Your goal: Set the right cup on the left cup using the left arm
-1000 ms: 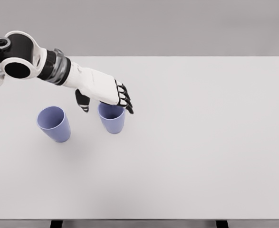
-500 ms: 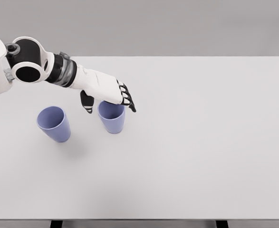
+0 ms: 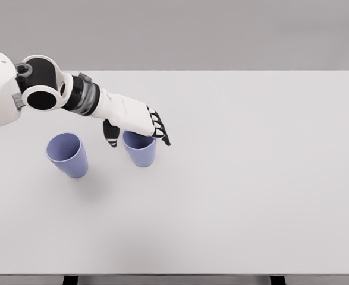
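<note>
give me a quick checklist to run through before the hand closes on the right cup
1. Left hand over the right cup: ok, palm covers the rim's far side.
2. Thumb and fingers on opposite sides of the cup: ok, thumb left, fingers right.
3. Fingers closed on the cup wall: not ok, they look open.
4. Right cup upright: ok.
5. Left cup upright with open mouth to receive: ok, standing apart to the left.
6. Contact between hand and rim: cannot tell.

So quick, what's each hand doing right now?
Left hand: open, fingers spread over the right cup, not gripping it yet.
Right hand: not in view.
</note>
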You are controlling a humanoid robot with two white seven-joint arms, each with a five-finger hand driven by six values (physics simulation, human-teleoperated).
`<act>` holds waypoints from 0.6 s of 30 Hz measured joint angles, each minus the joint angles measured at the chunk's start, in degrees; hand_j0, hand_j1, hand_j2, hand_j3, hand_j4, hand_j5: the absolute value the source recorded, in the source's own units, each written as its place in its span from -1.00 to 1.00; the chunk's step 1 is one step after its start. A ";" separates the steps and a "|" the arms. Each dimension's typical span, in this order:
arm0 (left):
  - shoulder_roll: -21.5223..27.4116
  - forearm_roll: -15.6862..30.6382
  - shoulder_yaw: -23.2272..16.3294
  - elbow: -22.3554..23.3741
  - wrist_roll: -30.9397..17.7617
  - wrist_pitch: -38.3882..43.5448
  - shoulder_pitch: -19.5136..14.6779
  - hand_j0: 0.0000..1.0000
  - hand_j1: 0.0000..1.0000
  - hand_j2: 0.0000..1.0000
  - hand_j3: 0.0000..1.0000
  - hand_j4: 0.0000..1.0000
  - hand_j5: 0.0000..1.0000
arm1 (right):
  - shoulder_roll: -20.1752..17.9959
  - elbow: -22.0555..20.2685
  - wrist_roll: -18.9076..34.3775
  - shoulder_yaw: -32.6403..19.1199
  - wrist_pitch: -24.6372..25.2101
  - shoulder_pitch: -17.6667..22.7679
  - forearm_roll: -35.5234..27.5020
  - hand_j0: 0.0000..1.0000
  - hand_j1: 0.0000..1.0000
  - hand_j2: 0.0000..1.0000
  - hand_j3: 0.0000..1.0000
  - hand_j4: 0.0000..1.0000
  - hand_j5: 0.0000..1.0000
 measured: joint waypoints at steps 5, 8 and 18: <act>-0.63 -1.26 0.47 1.11 0.00 0.23 1.85 1.00 1.00 1.00 1.00 1.00 1.00 | 0.00 -0.01 0.00 0.00 0.00 0.00 -0.01 1.00 1.00 1.00 1.00 1.00 1.00; -0.74 -1.65 0.65 1.27 0.00 0.27 1.85 1.00 1.00 1.00 1.00 1.00 1.00 | 0.00 0.00 0.00 0.00 0.00 0.00 0.00 1.00 1.00 1.00 1.00 1.00 1.00; -0.61 -1.68 0.83 1.11 0.13 0.41 2.02 0.52 0.52 0.52 0.52 0.52 0.52 | 0.00 0.01 0.00 0.00 0.00 0.00 0.00 1.00 1.00 1.00 1.00 1.00 1.00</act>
